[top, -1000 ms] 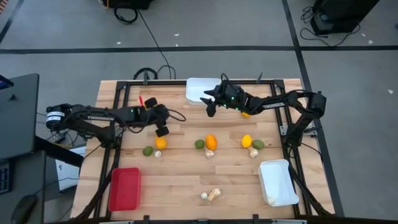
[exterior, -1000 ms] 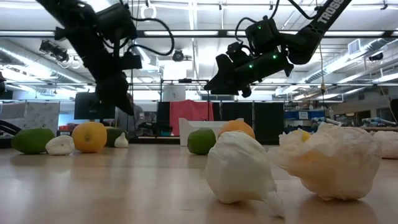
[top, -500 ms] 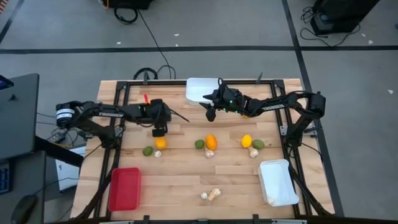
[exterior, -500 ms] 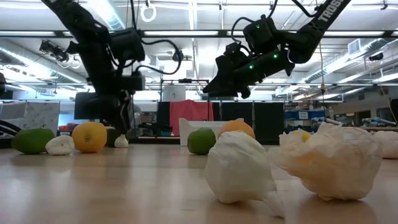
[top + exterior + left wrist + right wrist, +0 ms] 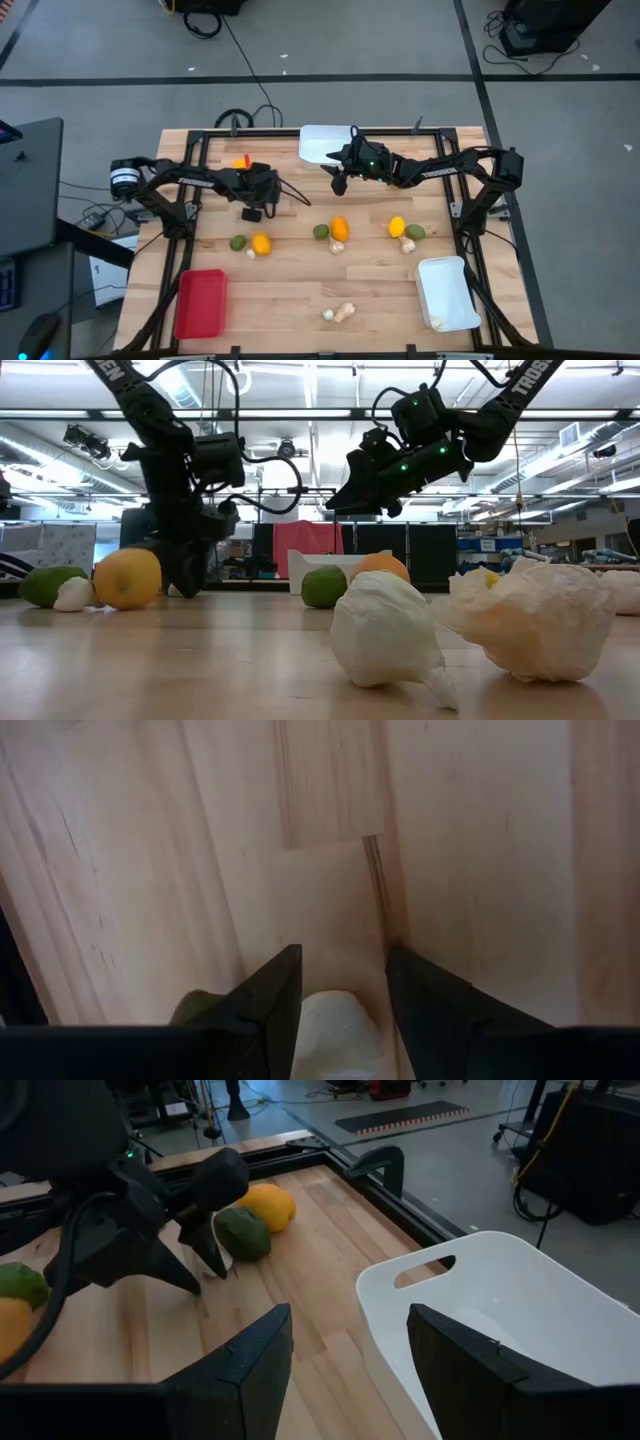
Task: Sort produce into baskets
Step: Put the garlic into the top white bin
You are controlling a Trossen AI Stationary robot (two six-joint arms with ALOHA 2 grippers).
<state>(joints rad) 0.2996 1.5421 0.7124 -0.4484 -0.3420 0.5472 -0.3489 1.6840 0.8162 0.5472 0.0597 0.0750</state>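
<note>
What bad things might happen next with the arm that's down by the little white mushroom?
1. The left tool straddles a pale mushroom piece, with a dark green fruit right beside; closing may shove that fruit.
2. The orange fruit nearby may roll if bumped.
The right tool waits open by a white basket.

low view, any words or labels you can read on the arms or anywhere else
"TROSS", white letters cut off by the picture's edge, on the right arm.
"EN", the end of a cut-off word, on the left arm.
High view: "TROSSEN", in small white letters on the arms.
Wrist views: no text readable; any print in the room behind is too small to read.
</note>
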